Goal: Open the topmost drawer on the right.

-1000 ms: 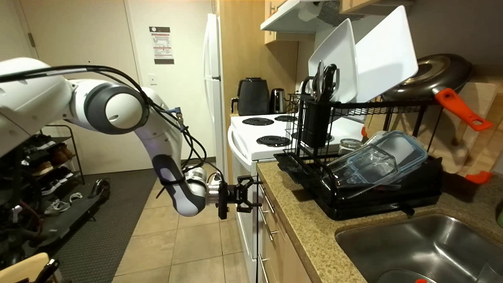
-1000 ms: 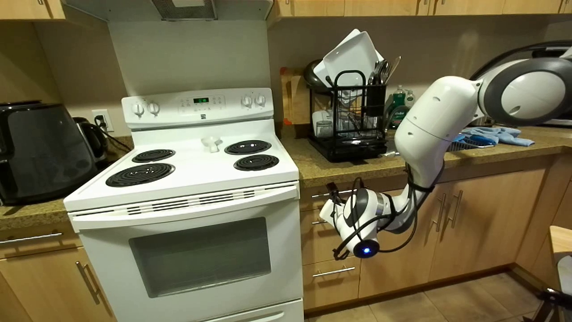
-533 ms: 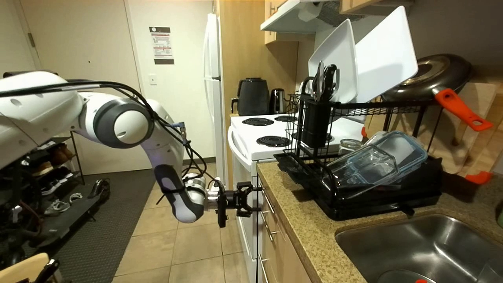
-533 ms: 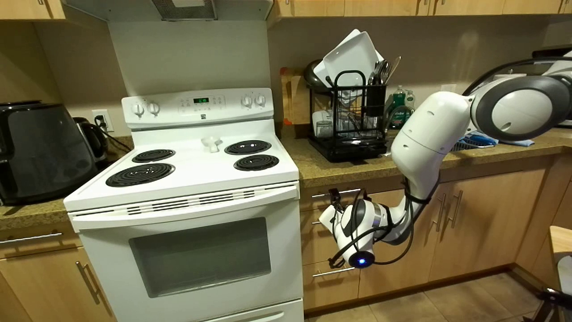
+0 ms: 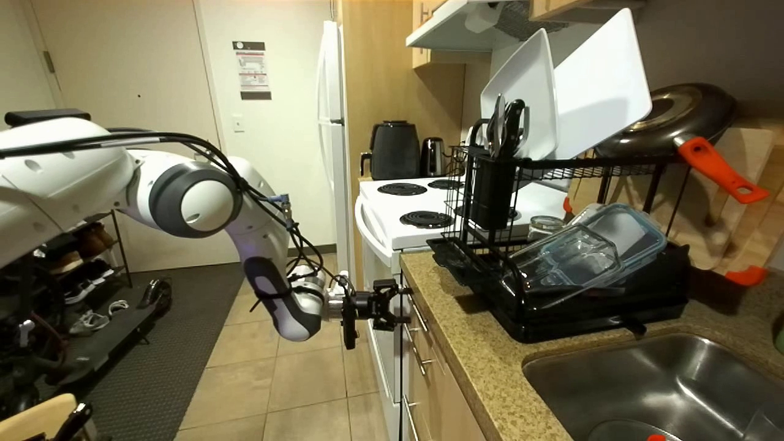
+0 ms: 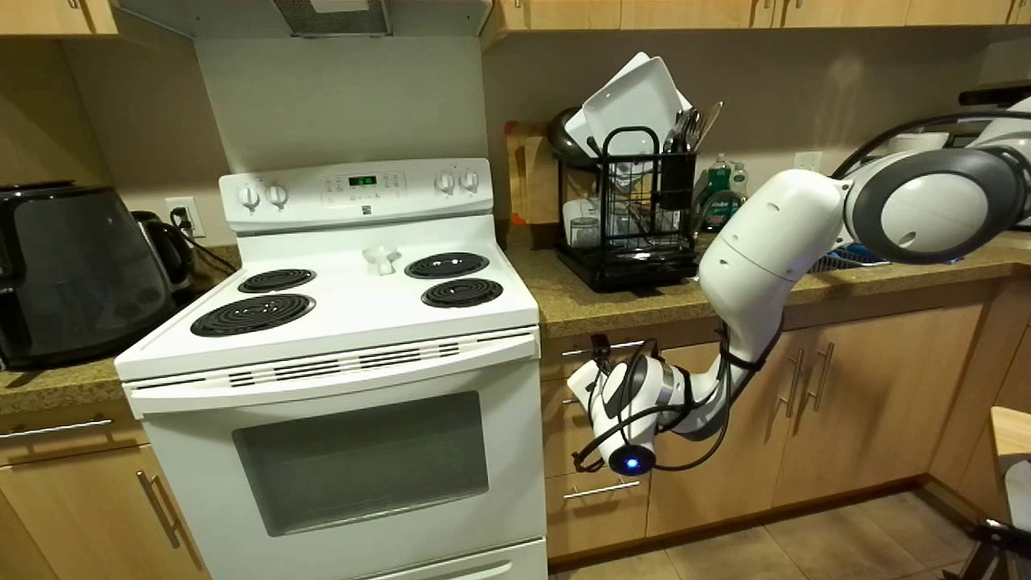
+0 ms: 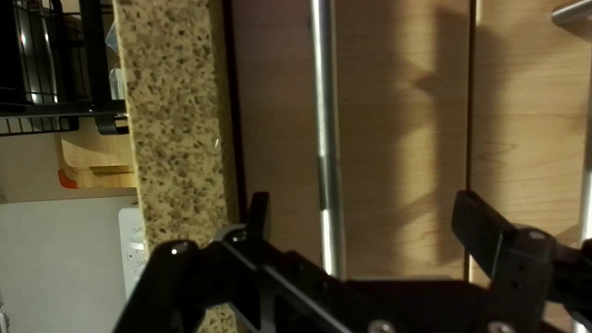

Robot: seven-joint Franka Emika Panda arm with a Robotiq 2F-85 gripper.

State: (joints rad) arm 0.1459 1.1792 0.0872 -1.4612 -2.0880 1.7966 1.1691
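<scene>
The hand (image 7: 365, 217) has its two fingers (image 7: 478, 226) spread wide apart. In the wrist view, the metal handle (image 7: 329, 152) of the top drawer (image 7: 282, 115) lies between them, with a gap at each side; whether they reach as deep as the handle, I cannot tell. The top drawer is closed, just below the edge of the speckled surface (image 7: 175, 115). Under it comes a second drawer (image 7: 522, 92), closed also. On the surface stands a black dish rack (image 6: 636, 276), which carries white plates (image 6: 640, 101), and near to it is the sink (image 5: 579, 362). Beside the drawers there is the white stove (image 6: 366, 306).
</scene>
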